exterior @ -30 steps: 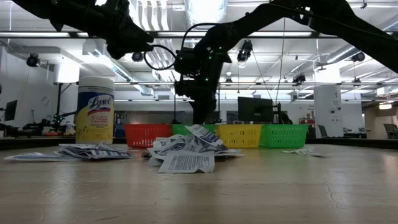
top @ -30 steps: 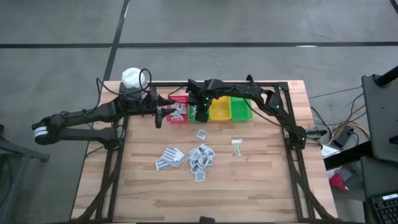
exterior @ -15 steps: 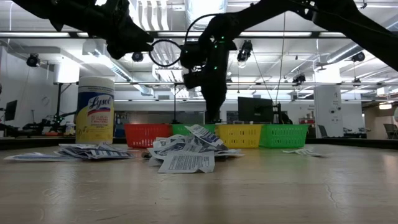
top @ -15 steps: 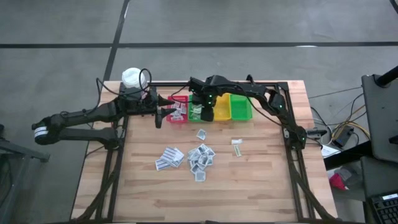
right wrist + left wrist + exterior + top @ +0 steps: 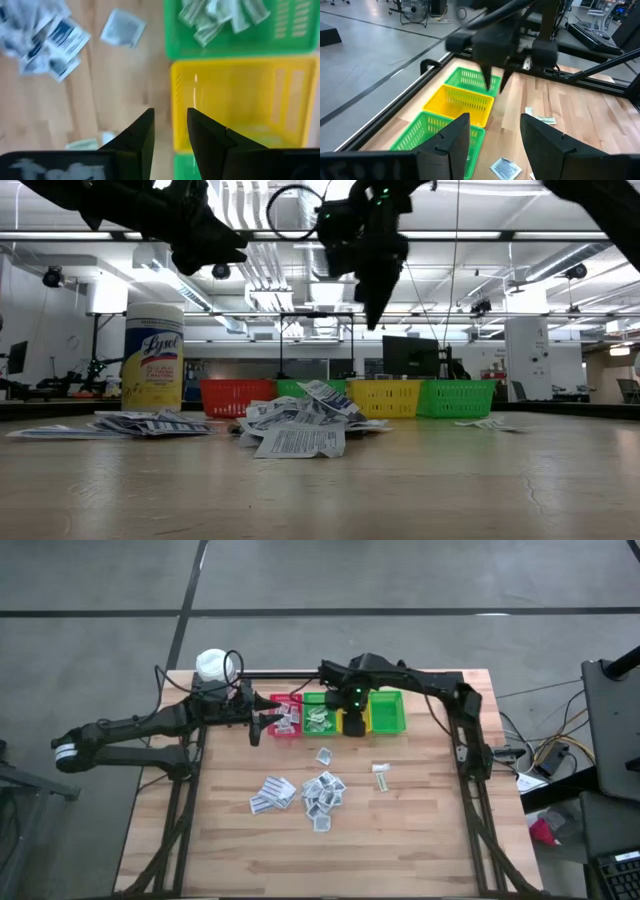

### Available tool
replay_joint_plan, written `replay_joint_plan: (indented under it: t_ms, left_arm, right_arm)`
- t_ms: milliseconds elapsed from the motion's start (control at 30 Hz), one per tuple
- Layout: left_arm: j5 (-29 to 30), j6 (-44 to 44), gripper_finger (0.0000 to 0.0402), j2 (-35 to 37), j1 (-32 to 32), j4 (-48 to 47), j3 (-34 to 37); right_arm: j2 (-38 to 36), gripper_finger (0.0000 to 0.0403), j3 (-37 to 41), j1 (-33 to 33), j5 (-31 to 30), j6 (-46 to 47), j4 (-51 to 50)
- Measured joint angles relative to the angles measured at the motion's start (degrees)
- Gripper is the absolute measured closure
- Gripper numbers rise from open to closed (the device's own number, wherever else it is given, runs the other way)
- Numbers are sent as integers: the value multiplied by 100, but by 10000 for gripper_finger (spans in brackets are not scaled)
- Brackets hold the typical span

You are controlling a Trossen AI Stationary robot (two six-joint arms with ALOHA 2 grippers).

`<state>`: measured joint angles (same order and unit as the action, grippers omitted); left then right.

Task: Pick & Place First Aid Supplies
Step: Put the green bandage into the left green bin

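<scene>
Right claw (image 5: pixel 352 726) hangs over the yellow bin (image 5: pixel 235 100), fingers parted, nothing between them; left claw (image 5: pixel 254 727), also parted and empty, sits beside the red bin (image 5: pixel 287 715). Sachets (image 5: pixel 322 790) lie heaped mid-counter (image 5: pixel 400 830), print unreadable; more fill the neighbouring green bin (image 5: pixel 280 42), partly cut off.

The yellow canister (image 5: pixel 152 358) at the far left of the worktop (image 5: pixel 420 480) carries the brand name "Lysol" in blue script. Print on the sachets (image 5: pixel 297 440) is too small to read.
</scene>
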<state>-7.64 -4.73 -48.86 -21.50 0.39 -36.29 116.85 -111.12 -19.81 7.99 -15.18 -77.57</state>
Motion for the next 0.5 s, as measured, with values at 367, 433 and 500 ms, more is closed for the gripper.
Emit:
replay_joint_plan:
  t_ms: [367,433,500]
  left_arm:
    - [0,2,227,0,0,1,0]
    - [0,2,227,0,0,3,0]
    - [0,2,227,0,0,1,0]
  right_arm:
    - [-1791,312,2424,411,68,398,482]
    - [-2116,314,2910,501,158,641,707]
    - [-2423,315,3367,586,214,834,941]
